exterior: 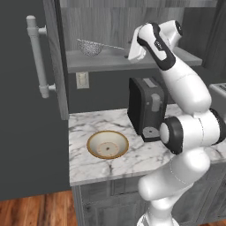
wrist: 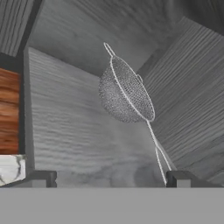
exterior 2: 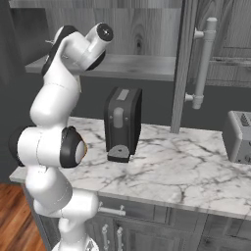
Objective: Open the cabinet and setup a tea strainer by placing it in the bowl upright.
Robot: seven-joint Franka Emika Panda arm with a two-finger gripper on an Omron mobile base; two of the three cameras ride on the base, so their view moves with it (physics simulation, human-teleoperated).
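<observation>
cabinet (exterior: 53,66) open. tea strainer (wrist: 126,91) on its shelf, bowl (exterior: 107,144) on counter below. gripper (wrist: 109,178) spread wide, empty. strainer looks light, stiff mesh; the thin wire handle seems the best hold.

Flat, even rendered light; soft shadow ahead of the gripper (wrist: 107,179) on the shelf (wrist: 74,131); slightly coarse, no glare.

Strainer (exterior: 91,47) on cab shelf (exterior: 110,62); bowl (exterior: 107,144), coffee machine (exterior: 146,107) on counter (exterior: 132,163).
</observation>
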